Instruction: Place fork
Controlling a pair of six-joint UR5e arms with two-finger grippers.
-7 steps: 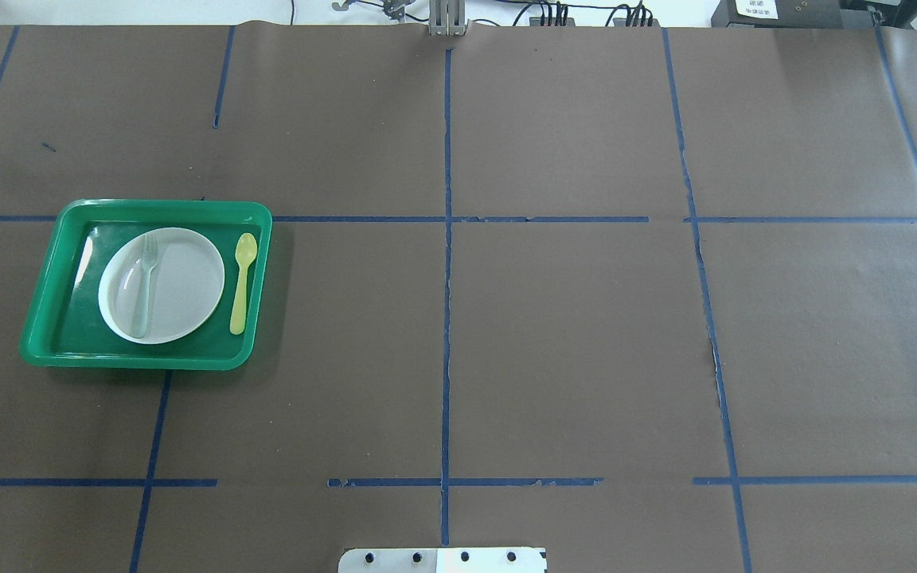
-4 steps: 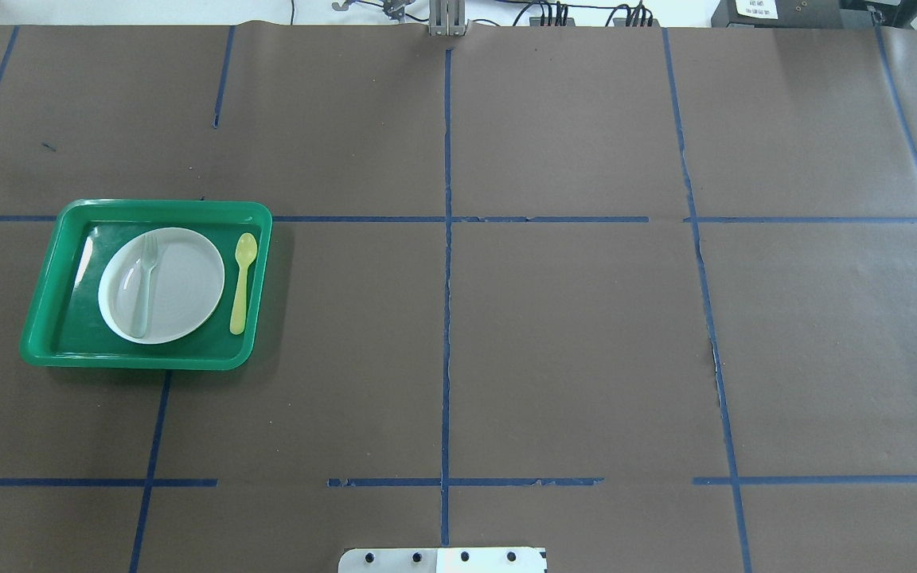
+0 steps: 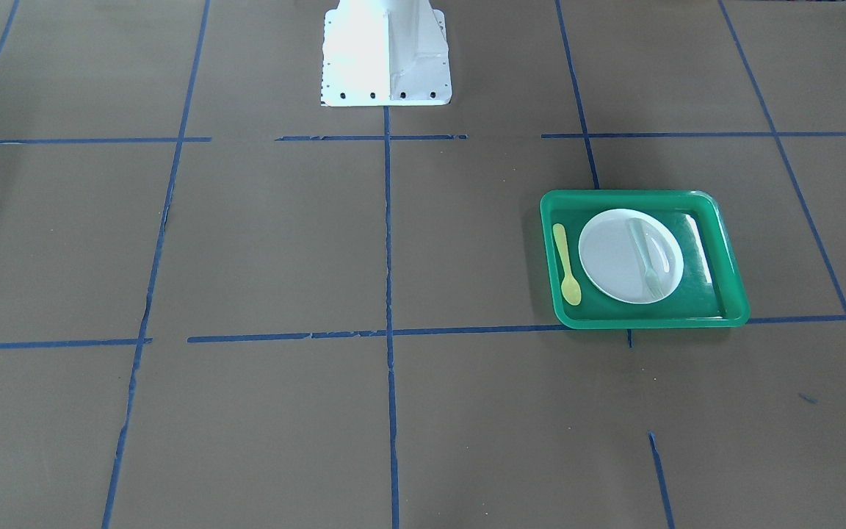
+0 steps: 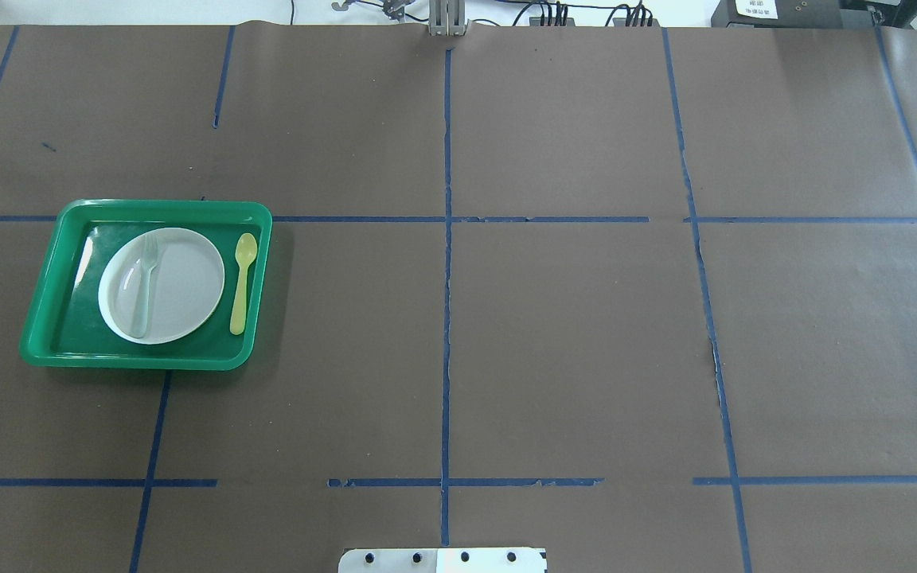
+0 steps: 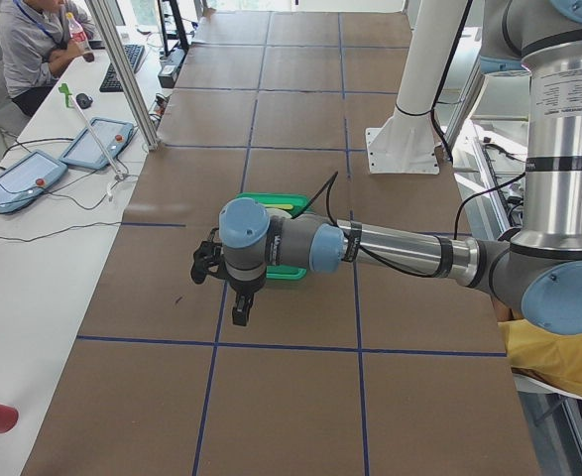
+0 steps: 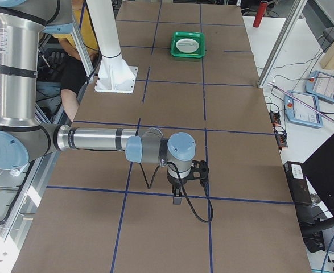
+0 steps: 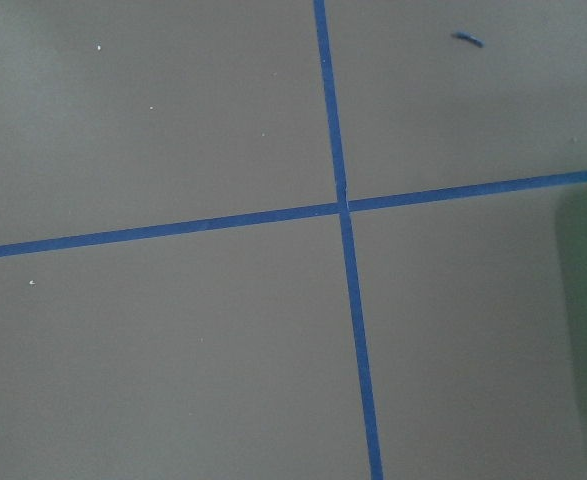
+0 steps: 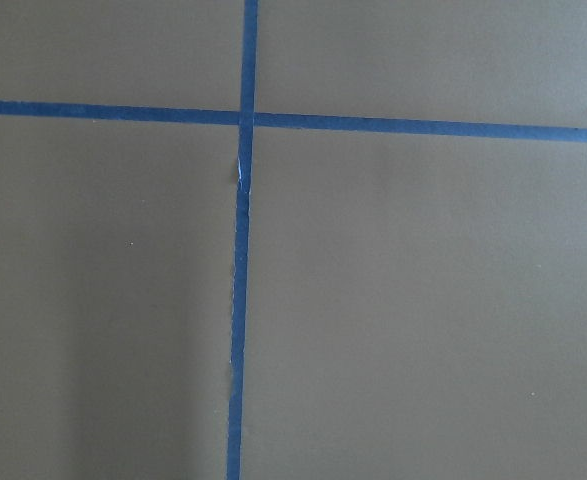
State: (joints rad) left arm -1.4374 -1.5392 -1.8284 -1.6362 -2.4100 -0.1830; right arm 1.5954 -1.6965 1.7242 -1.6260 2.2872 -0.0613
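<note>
Comparing with the overhead shots from a second back: nothing has shifted. Small pale mint plastic fork [image 4: 144,282] lies flat on the round white plate [image 4: 188,290], on the half away from the spoon, with its tines toward the tray's far rim and its handle end toward the near rim. Plate sits inside the green rectangular plastic tray [image 4: 164,205]. Yellow plastic spoon [image 4: 242,280] lies on the tray floor just beside the plate, roughly parallel to the fork and clear of it. Tray rests on the brown paper table cover [image 4: 570,334], which is gridded with blue tape lines [image 4: 446,318]. Arms show only in the side views. Left arm [image 5: 400,248]: forearm stretched level over the table, wrist bent so the left gripper [image 5: 239,317] points straight down above the paper, near the tray. Its wrist blocks part of the tray in that view, and the left wrist camera catches just a green tray edge at its right border. Right arm [image 6: 93,139]: same level-forearm pose, right gripper [image 6: 177,199] pointing down by a tape line, well apart from the tray. From these side views alone I can't tell whether either gripper is spread or closed.
</note>
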